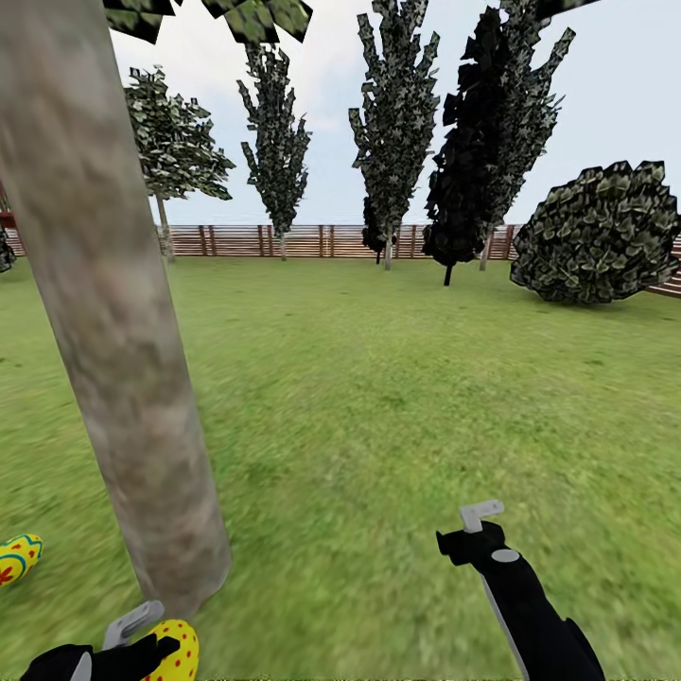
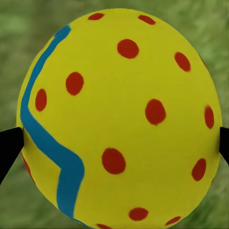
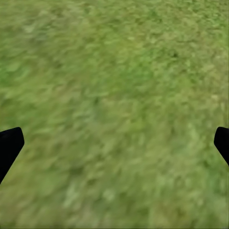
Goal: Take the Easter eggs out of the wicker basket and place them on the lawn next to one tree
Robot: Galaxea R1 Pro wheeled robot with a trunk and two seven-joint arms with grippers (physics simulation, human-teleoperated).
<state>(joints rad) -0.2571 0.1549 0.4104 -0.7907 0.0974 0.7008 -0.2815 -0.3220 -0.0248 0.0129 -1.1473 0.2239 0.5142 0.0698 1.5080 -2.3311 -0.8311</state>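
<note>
While the left tool point(image 1: 142, 636) hangs low over the wide green grass lawn point(image 1: 397, 397), it grips a yellow egg with red dots and a blue-green zigzag band point(image 2: 119, 119); in the left wrist view a black fingertip point(image 2: 9, 148) presses on each side of the egg. Just beyond this tool, almost touching the held egg in the head view, rises the thick, bare, mottled grey-tan tree trunk point(image 1: 113, 312). Further out on the left tool's outer side, a second yellow dotted egg point(image 1: 17, 558) lies on the grass near the trunk's foot. The right tool point(image 1: 480, 518) hovers over bare grass, well apart from the trunk, its fingers spread wide with nothing between them. Far beyond both tools stand narrow dark-leaved trees point(image 1: 397, 123), a round dark bush point(image 1: 601, 232) and a brown slatted wooden fence point(image 1: 322, 241).
</note>
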